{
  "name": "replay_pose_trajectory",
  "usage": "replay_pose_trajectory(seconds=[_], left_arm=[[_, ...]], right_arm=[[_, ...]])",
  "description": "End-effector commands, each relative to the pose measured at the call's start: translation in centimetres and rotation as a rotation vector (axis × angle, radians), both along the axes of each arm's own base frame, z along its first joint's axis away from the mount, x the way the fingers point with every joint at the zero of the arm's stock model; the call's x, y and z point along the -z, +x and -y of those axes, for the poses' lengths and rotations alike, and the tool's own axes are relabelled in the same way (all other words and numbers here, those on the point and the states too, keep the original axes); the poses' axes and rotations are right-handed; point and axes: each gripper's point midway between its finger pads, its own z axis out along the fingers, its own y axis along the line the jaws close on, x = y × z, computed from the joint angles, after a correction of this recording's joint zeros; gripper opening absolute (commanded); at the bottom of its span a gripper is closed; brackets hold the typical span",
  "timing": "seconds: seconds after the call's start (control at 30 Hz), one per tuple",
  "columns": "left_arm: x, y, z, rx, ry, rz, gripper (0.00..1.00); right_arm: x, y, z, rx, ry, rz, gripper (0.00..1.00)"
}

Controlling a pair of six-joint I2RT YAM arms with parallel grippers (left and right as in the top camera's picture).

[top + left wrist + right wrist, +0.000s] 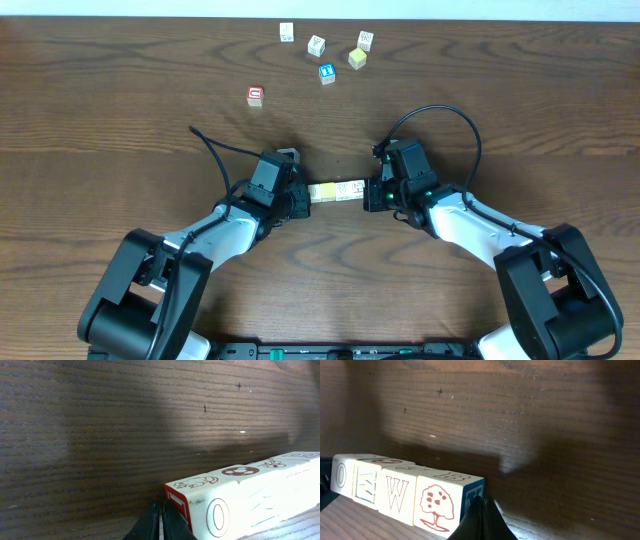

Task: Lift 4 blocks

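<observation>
Four cream blocks [335, 192] stand end to end in one straight row between my two grippers. The left gripper [305, 195] is shut, and its closed tips [162, 515] press on the red-framed end face of the row [240, 495]. The right gripper [366, 194] is also shut. Its tips [482, 510] push against the blue-lettered end face of the row [395, 492]. The side faces show an O, a W and a red tree. Wood grain shows under the row's lower edge, so the row seems to hang just above the table.
Several loose cubes lie at the far edge: three white ones [287, 32] [316, 45] [366, 40], a pale yellow one [357, 58], a blue-faced one [327, 73] and a red-faced one [256, 96]. Black cables arc above both wrists.
</observation>
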Motion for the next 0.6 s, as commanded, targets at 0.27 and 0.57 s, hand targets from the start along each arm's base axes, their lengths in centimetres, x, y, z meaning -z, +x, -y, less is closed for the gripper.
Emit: replay_pose_trajectory(seconds=[0.27, 0.57], left_arm=[[-1.7, 0.1, 2.5, 0.061, -0.042, -0.001, 0.07], [-2.4, 0.3, 3.4, 0.078, -0.036, 0.021, 0.07]], right_arm=[[-1.2, -2.6, -5.3, -0.134, 0.147, -0.049, 0.01], [-1.1, -2.5, -4.9, -0.121, 0.124, -0.054, 0.01]])
